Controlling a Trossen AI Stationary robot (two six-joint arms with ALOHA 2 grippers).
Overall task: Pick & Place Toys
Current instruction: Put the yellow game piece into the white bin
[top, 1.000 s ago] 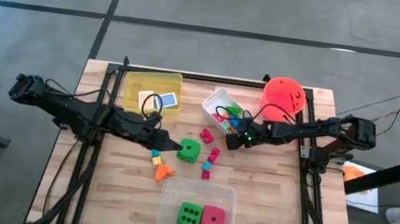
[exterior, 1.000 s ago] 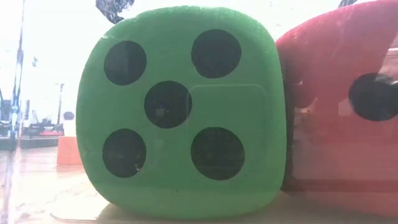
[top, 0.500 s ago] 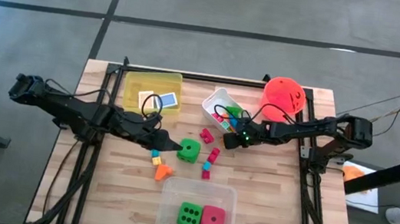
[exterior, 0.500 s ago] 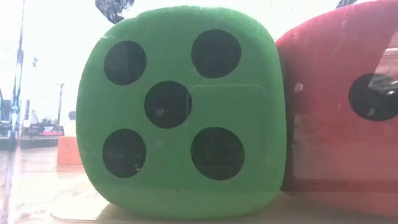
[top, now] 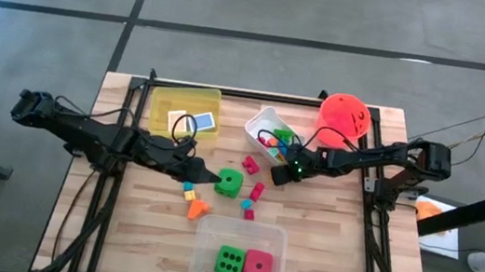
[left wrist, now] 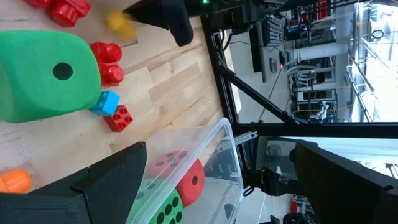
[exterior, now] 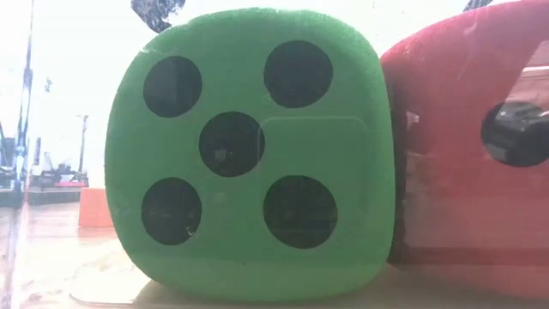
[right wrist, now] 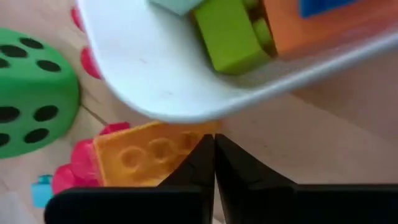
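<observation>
Loose toy blocks lie mid-table: pink ones [top: 257, 191], an orange one [top: 198, 209], and a yellow block [right wrist: 143, 158] beside the white tub [top: 265, 130]. A green die [top: 229, 183] rests on the wood. My left gripper [top: 216, 178] stands open just left of the die, which lies outside one finger [left wrist: 112, 180]. My right gripper [top: 277, 172] is shut, pointing steeply down at the tub's near rim [right wrist: 186, 87]. A green die [exterior: 249, 154] and a pink die [exterior: 472, 146] sit in the clear tub [top: 238, 253]. My right gripper [right wrist: 213, 146] has its shut fingertips at the yellow block's end [right wrist: 199, 134], under the white tub's rim. Nothing shows between the fingers. Whether they touch the block, I cannot tell.
A yellow tub [top: 185, 110] with flat tiles stands at the back left, an orange bucket [top: 344, 116] at the back right. The white tub holds several blocks, among them a green one [right wrist: 230, 37]. Bare wood lies along the near left and near right.
</observation>
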